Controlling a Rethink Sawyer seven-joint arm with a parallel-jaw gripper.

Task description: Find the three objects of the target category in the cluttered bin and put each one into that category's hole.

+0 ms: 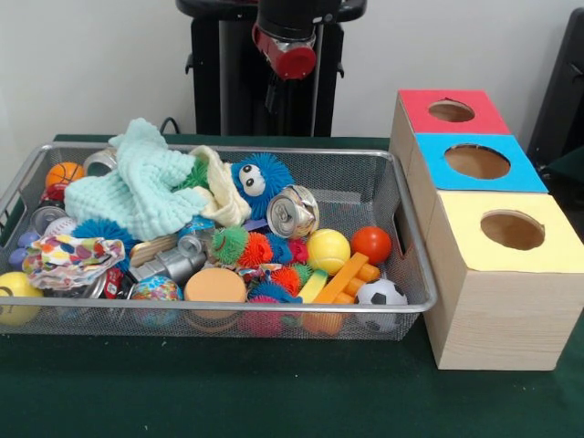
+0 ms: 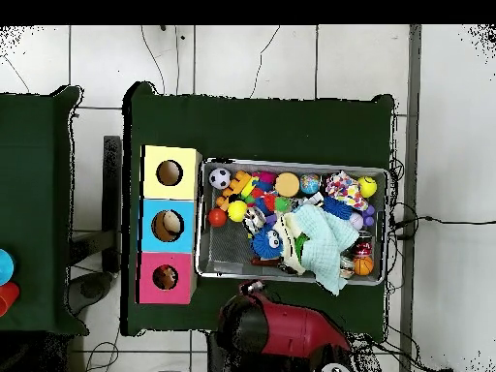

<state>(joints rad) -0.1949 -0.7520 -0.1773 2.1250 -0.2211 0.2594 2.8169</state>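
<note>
The silver wire-mesh bin [image 1: 274, 311] is full of mixed toys; it also shows in the overhead view [image 2: 291, 163]. The red-topped wooden box has its round hole [image 1: 451, 110] in its top, also seen from overhead [image 2: 166, 277], where something brownish shows inside it. My gripper [image 1: 274, 95] hangs drawn back under the red and black arm head [image 1: 287, 46], behind the bin's far rim and clear of the toys. From overhead the arm's tip [image 2: 254, 288] lies just outside the bin's robot-side rim. It holds nothing that I can see.
A blue-topped box [image 1: 477, 161] and a yellow-topped box [image 1: 511, 230] stand in line with the red one, right of the bin. The bin holds a mint cloth [image 1: 141, 187], a blue fuzzy toy [image 1: 260, 180], a crushed can [image 1: 293, 212] and several balls, such as an orange one [image 1: 371, 244].
</note>
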